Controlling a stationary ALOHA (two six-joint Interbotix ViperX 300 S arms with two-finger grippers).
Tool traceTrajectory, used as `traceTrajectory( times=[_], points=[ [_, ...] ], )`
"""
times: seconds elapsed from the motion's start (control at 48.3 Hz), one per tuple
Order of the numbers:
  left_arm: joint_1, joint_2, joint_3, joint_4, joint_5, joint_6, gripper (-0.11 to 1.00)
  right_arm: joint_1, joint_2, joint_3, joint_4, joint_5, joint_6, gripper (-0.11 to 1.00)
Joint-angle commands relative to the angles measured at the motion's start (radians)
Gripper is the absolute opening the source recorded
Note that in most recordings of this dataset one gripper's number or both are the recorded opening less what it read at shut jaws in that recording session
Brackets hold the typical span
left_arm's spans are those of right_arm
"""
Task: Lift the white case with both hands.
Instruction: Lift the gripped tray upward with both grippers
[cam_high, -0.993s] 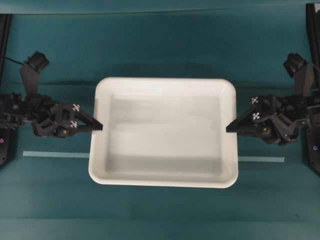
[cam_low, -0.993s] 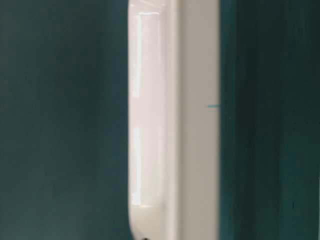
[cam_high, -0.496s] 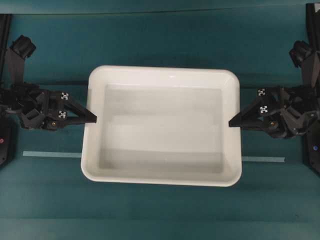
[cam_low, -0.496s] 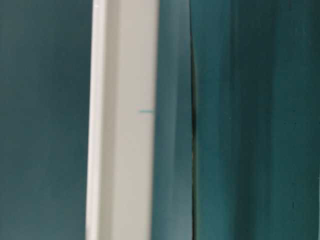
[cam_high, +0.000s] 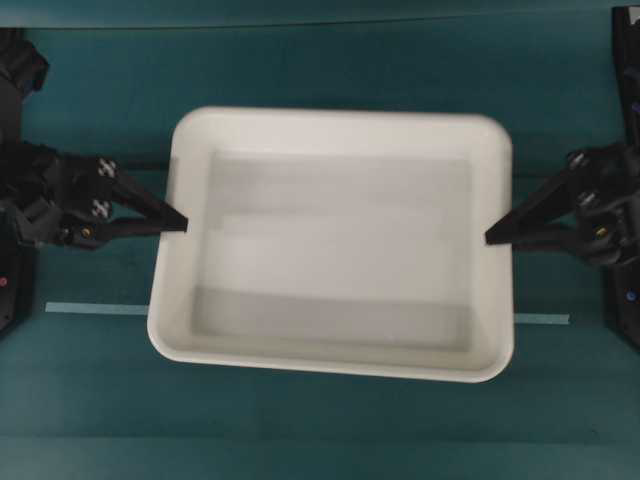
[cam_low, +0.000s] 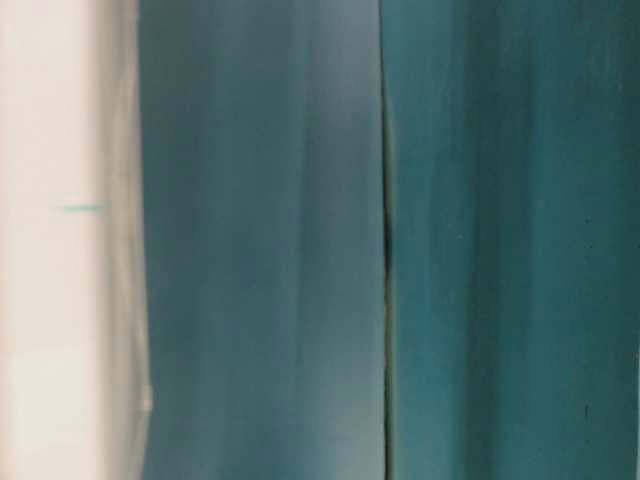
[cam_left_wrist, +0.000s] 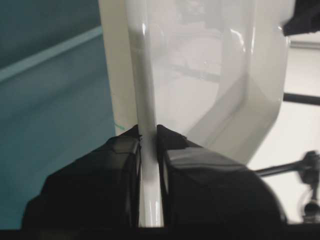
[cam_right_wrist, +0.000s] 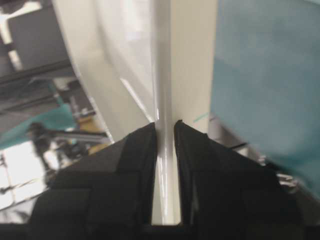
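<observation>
The white case (cam_high: 335, 240) is a wide shallow glossy tray, held in the air above the teal table and looming large in the overhead view. My left gripper (cam_high: 178, 220) is shut on the rim of its left short side. My right gripper (cam_high: 494, 236) is shut on the rim of its right short side. In the left wrist view the rim (cam_left_wrist: 145, 90) runs up between the two black fingers (cam_left_wrist: 120, 150). In the right wrist view the rim (cam_right_wrist: 164, 85) is clamped the same way. In the table-level view the case (cam_low: 55, 240) is a blurred white band at the left edge.
A pale tape strip (cam_high: 95, 309) lies on the teal table (cam_high: 330, 60) under the case. Black arm bases stand at the far left (cam_high: 12, 270) and far right (cam_high: 625, 290) edges.
Both grippers have risen with the case held between them. The case looks larger from overhead, and in the table-level view it has slid toward the left edge.
</observation>
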Motion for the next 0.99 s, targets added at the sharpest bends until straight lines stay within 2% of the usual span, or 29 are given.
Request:
traceTrajectory(
  times=[0.0,0.145,0.455,0.972],
  points=[
    [-0.008,0.018,-0.094,0.003,-0.026,-0.018,0.06,-0.034,0.020,-0.077,0.002,0.000,0.000,0.11],
    [-0.008,0.018,-0.146,0.005,-0.020,-0.020,0.06,-0.057,0.002,-0.107,0.000,0.040,0.000,0.11],
    [0.005,0.021,-0.261,0.008,0.092,-0.020,0.06,-0.075,-0.009,-0.143,-0.002,0.077,0.000,0.11],
    [0.011,0.026,-0.308,0.008,0.095,-0.020,0.06,-0.092,0.008,-0.239,-0.002,0.110,0.000,0.11]
  ],
)
